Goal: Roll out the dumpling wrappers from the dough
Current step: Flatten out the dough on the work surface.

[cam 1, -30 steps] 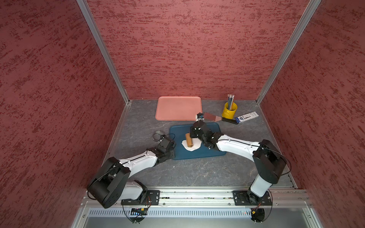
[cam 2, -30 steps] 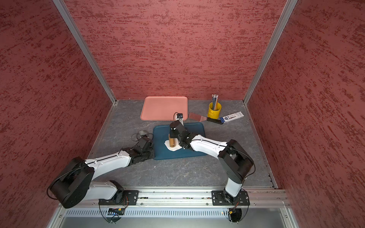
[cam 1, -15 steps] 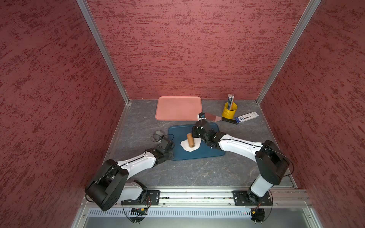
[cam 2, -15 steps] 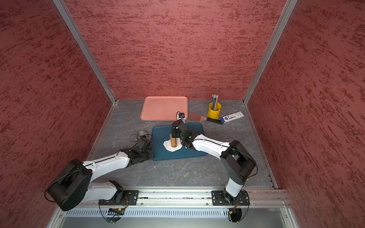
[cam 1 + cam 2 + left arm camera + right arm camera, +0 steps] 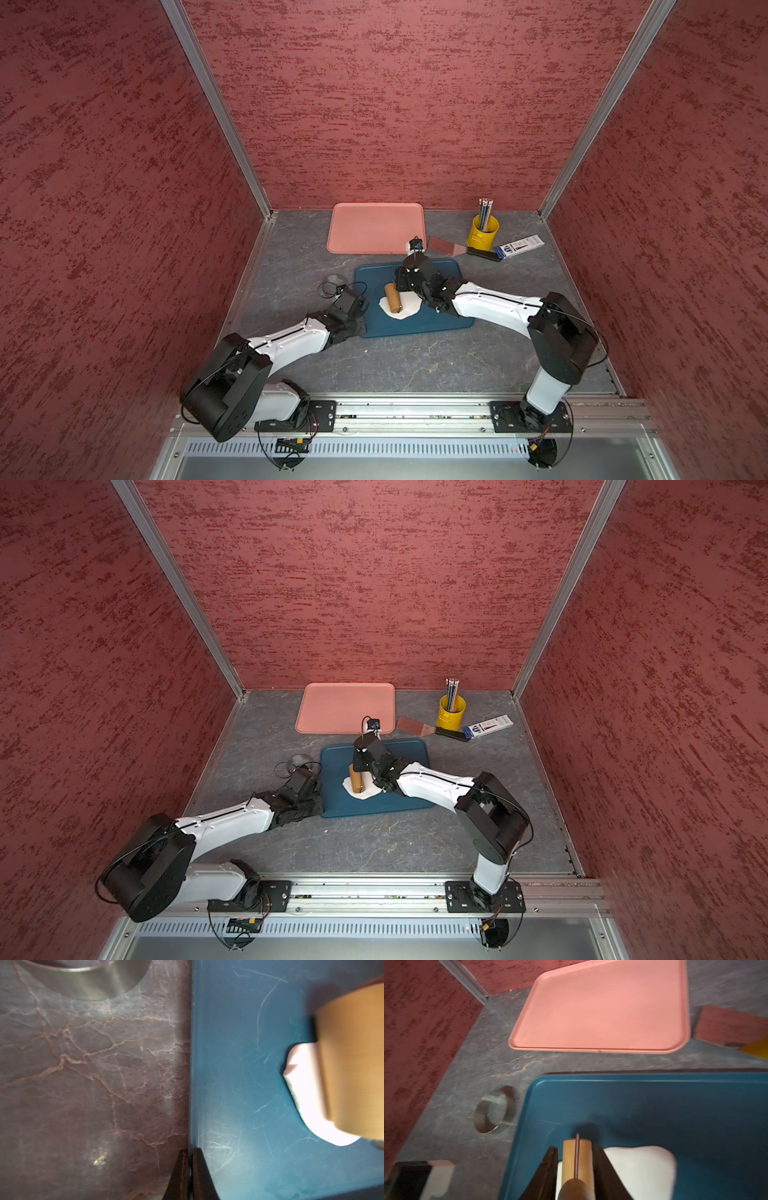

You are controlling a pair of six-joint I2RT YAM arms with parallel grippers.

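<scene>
1. Dough [image 5: 406, 312] lies flattened and uneven in outline on my blue tray [image 5: 415, 326], toward 8 o'clock from the tray's middle in both top views.
2. My right gripper [image 5: 574, 1148] has its jaws narrowed onto a wooden rolling pin [image 5: 584, 1157], one dark finger against each side of its handle.
3. The pin rests on top of the dough, over its 10 o'clock part. Its length runs roughly from 12 to 6 o'clock, and its far end reaches past the dough's edge over bare tray.
4. In my right wrist view the larger share of the white sheet [image 5: 637, 1167] spreads out beside one finger, and only a thin strip shows beside the other.
5. My left gripper [image 5: 188, 1154] is pressed closed, its two tips all but touching. They sit right on the line of the tray's 9 o'clock rim, one on the stone table [image 5: 83, 1084] and one on the blue side. I cannot tell whether the rim itself is pinched between them.
6. A steel ring cutter [image 5: 481, 1118] stands on the table at 9 o'clock from the blue tray, near it but apart.
7. A pink tray [image 5: 374, 228] lies at 12 o'clock from the blue one, against the back wall.
8. At 2 o'clock stands a yellow cup [image 5: 482, 237] with pencils [image 5: 485, 212] upright in it.
9. A flat scraper [image 5: 444, 246] lies just beside the cup at its 8 o'clock, and a pencil box [image 5: 519, 245] lies at its 4 o'clock.
</scene>
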